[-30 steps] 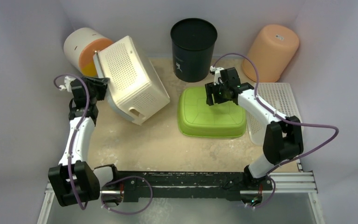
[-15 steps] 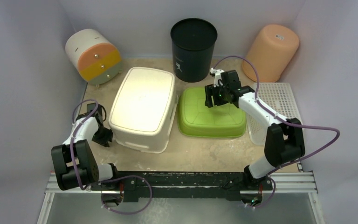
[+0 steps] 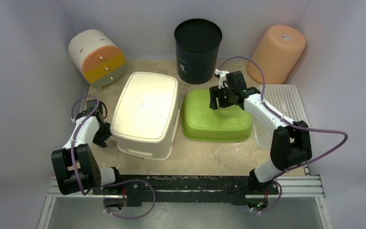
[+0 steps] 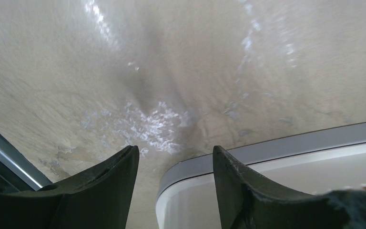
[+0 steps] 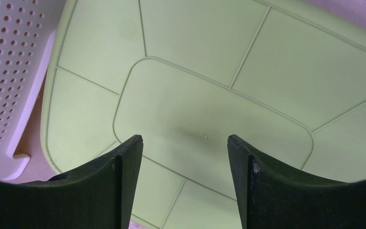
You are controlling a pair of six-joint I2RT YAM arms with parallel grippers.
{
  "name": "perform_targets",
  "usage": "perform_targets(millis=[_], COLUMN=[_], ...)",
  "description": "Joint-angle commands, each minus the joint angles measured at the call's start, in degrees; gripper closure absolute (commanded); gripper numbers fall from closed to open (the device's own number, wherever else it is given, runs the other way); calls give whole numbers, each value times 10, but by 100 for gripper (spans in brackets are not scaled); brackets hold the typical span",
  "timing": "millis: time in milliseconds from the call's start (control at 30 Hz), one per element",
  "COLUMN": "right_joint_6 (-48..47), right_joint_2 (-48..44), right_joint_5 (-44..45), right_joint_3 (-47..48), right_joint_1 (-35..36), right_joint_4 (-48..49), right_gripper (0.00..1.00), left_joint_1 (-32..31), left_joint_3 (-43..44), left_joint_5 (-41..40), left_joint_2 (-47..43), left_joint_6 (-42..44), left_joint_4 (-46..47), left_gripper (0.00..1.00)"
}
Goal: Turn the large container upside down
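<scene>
The large container, a cream-beige rectangular basket, lies bottom up on the table at centre left. Its rounded rim corner shows in the left wrist view, resting on the table. My left gripper is open and empty, low beside the container's near left corner; in its wrist view the corner lies between the open fingers without touching them. My right gripper is open and empty, hovering over the lime-green tub; in its wrist view the tub's bottom fills the frame.
The lime-green tub lies bottom up right next to the container. A black bucket stands behind, an orange bucket at the back right, a round drawer unit at the back left. A white perforated basket lies on the right.
The container was held tilted up at the back left; it now lies bottom up on the table. My left gripper has let go and drawn back to its near left corner. The right arm barely moved.
</scene>
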Motion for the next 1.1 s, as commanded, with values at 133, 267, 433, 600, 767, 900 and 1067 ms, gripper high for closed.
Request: perform_targets(millis=[133, 267, 433, 600, 767, 900, 1067], right_joint_6=[-6, -6, -1, 16, 43, 56, 59], right_joint_2=[7, 9, -1, 3, 13, 14, 11], right_joint_5=[30, 57, 63, 74, 78, 88, 112], right_joint_3=[81, 117, 152, 178, 185, 185, 183], right_joint_1=[-3, -3, -3, -3, -3, -3, -3], right_joint_4=[-47, -44, -38, -35, -32, -22, -7], right_gripper=[0, 0, 0, 0, 0, 0, 0], left_joint_1=[-23, -63, -114, -124, -133, -139, -161], left_joint_3=[88, 126, 192, 235, 257, 267, 272], left_joint_5=[-95, -169, -214, -188, -188, -196, -201], left_joint_2=[12, 26, 60, 66, 61, 67, 67], left_joint_6=[66, 108, 149, 176, 207, 225, 239], left_joint_4=[24, 30, 20, 23, 30, 22, 22], left_gripper=[38, 36, 36, 36, 34, 33, 32])
